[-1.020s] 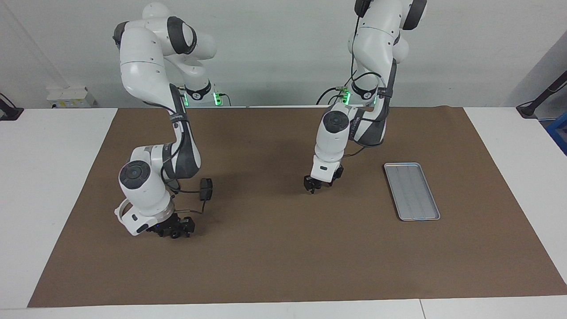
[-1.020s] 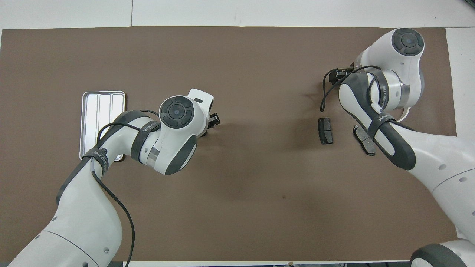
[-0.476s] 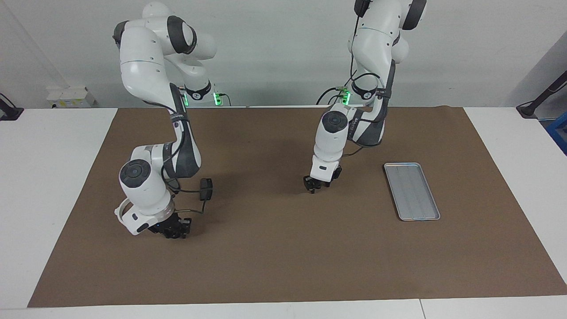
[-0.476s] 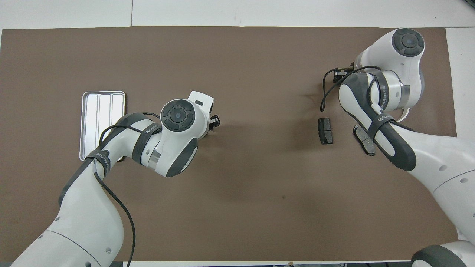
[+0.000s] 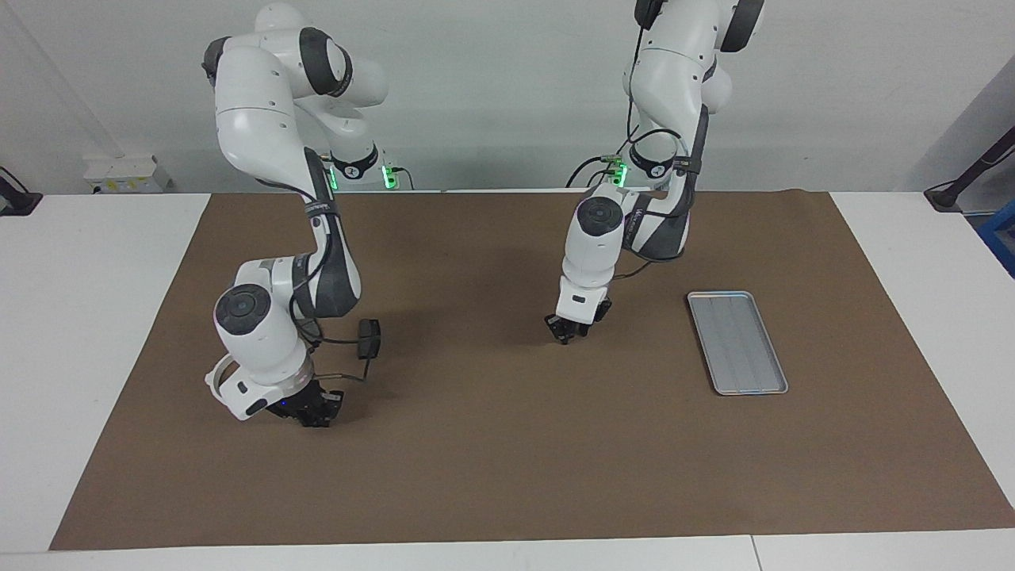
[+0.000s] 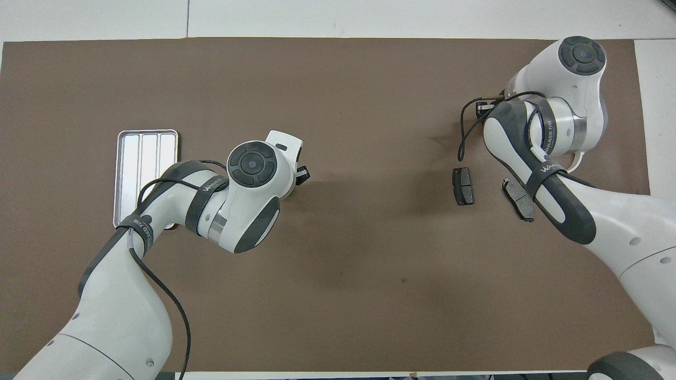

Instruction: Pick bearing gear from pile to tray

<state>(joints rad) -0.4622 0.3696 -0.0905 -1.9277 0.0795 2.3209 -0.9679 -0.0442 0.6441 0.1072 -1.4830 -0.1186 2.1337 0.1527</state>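
Silver-grey metal tray (image 5: 737,342) lies flat on the brown mat (image 5: 507,476), toward the left arm's end, with the left gripper (image 5: 567,333) pinched together low over the mat beside it, and the right gripper (image 5: 315,412), fingers drawn together, well apart near two brake pads (image 6: 463,186).

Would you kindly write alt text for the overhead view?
Two white robot arms reach over a brown mat; the left gripper is shut, low over the mat's middle, beside a silver tray. The right arm bends over two dark brake pads at its end of the table, its gripper hidden beneath its wrist.
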